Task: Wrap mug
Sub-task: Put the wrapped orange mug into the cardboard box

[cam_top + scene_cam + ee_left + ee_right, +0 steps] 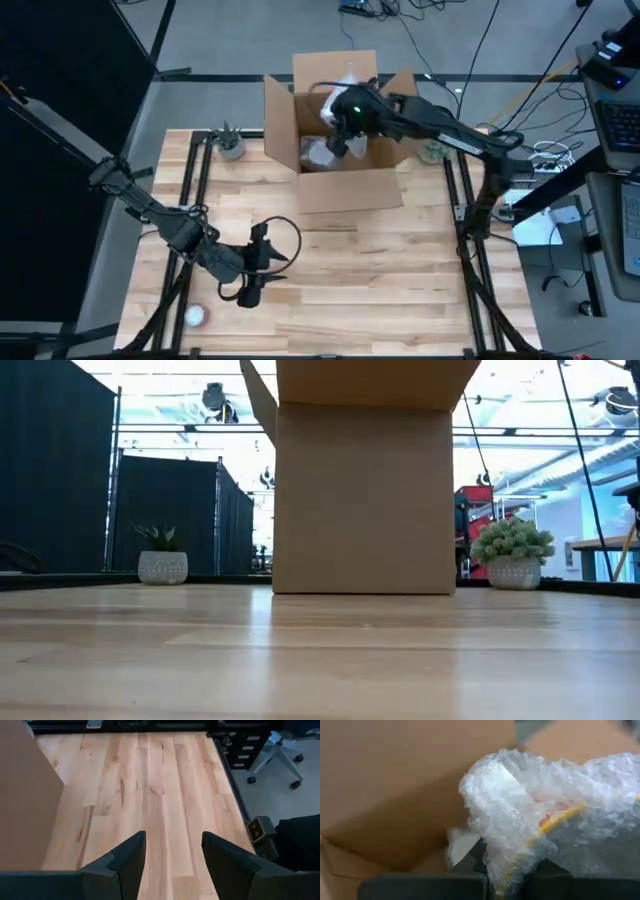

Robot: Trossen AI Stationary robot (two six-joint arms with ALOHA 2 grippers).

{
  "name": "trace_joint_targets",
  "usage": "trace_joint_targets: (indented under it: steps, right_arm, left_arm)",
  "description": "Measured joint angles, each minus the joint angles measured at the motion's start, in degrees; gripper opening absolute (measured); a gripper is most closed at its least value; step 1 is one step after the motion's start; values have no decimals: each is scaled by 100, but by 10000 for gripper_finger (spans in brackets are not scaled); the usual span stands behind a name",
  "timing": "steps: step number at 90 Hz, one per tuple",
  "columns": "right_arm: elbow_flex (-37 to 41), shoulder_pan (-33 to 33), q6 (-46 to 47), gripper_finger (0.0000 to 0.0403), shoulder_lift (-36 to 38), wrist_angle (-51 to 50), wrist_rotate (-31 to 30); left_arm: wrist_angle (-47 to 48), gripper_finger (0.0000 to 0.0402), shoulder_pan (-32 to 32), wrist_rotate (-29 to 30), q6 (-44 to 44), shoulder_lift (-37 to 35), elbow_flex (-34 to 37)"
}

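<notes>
Mug bundle point(540, 825), swathed in bubble wrap, sits pinched in your right jaws point(340, 140), inside the open cardboard box point(335, 190). Wrapping looks done; only release remains, by this view. Farther off, your left jaws point(172, 860) gape wide, empty, over bare bench point(160, 780).

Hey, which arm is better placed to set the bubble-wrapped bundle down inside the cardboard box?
The right arm. Its hand is already inside the cardboard box, closed on the bubble-wrapped bundle. The left hand is open over bare table near the front edge, away from the box.
</notes>
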State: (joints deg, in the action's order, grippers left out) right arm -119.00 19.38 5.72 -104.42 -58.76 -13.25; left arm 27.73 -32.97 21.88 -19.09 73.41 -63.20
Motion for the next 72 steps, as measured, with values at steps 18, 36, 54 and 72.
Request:
trace_joint_targets:
  steps: [18,36,54,72]
  right_arm:
    - [9,222,312,12,-674,-631,562]
    - [2,358,358,12,-1393,-587,753]
    - [-44,400,414,13,-1819,-565,933]
    - [-27,393,620,63,-1850,-432,1074]
  left_arm:
    - [35,183,0,8,2,0,2]
    - [30,183,-2,54,2,0,4]
    - [36,183,-5,113,-1,35,11]
    - [18,183,-11,117,-1,46,11]
